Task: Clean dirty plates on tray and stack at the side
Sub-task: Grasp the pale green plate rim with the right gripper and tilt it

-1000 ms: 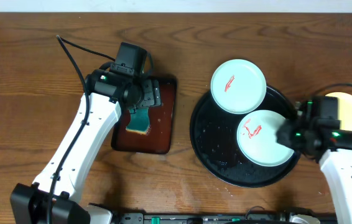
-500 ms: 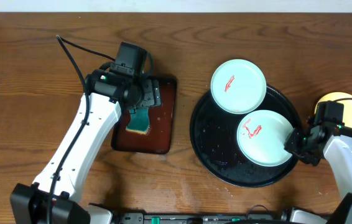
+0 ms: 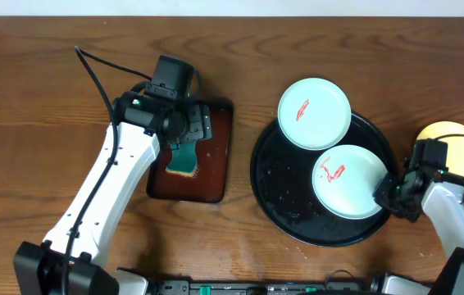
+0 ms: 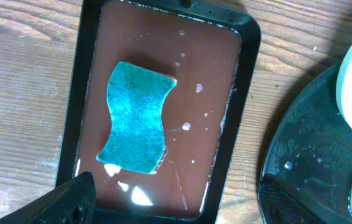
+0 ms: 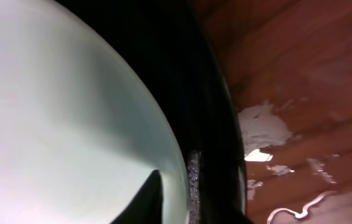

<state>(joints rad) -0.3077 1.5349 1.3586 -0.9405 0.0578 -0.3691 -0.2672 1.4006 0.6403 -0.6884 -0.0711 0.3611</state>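
Here the right gripper [image 3: 389,193] sits at the right edge of the near plate [image 3: 347,182], which lies inside the black tray [image 3: 281,205] with a red smear [image 3: 334,170] on its face. In the right wrist view one dark fingertip [image 5: 146,196] rests on the plate's pale surface just inside its rim. The other finger is hidden, so the jaws look narrow, but whether they clamp the plate I cannot tell. A second pale plate [image 3: 314,113], also smeared red, lies at the tray's far edge and overhangs its rim. A yellow plate [image 3: 455,146] lies on the table [image 3: 35,98] just right of the tray, partly behind the right arm. The left gripper [image 4: 182,204] hangs spread wide and empty over a small red-brown tray [image 4: 210,93], above a teal sponge [image 4: 135,118] in the wet.
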